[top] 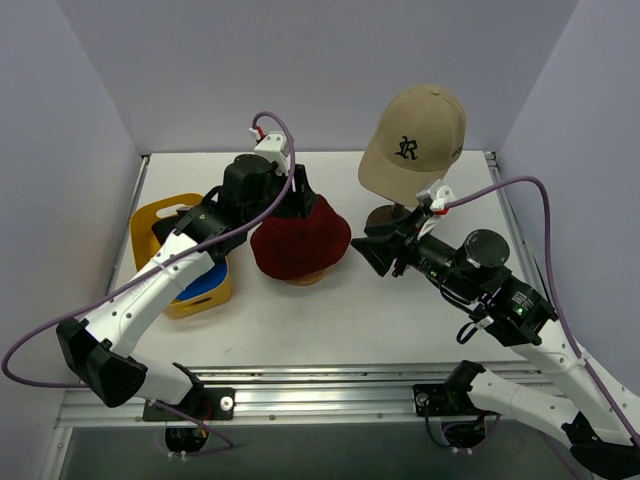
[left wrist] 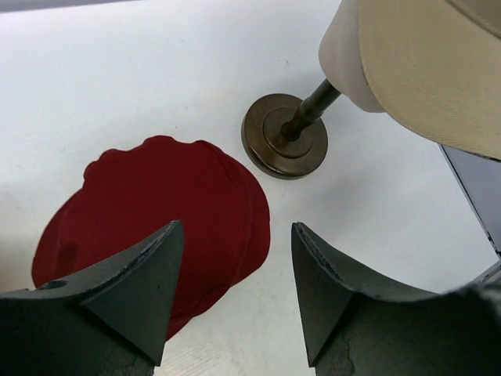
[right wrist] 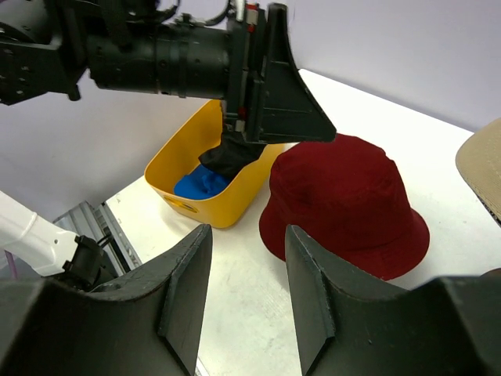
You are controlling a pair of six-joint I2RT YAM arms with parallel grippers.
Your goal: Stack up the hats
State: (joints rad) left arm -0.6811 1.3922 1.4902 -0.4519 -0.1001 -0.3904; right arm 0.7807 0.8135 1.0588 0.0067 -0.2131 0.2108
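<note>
The dark red bucket hat (top: 300,240) (left wrist: 156,207) (right wrist: 344,200) sits crown up at the table's middle. My left gripper (top: 298,198) (left wrist: 235,229) hovers just above its far edge, open, with nothing between its fingers. The tan baseball cap (top: 415,135) (left wrist: 427,70) sits on the cream mannequin head (left wrist: 344,59) at the back right. In the yellow tray (top: 160,225) (right wrist: 215,207) lie the bright blue cap (top: 205,285) (right wrist: 196,188) and the black hat (right wrist: 227,160). My right gripper (top: 368,250) (right wrist: 248,231) is open and empty, just right of the red hat.
The mannequin's round dark base (top: 388,215) (left wrist: 286,146) and thin pole stand right behind my right gripper. A bit of wood (top: 300,279) shows under the red hat's near rim. Walls close the table on the left, back and right.
</note>
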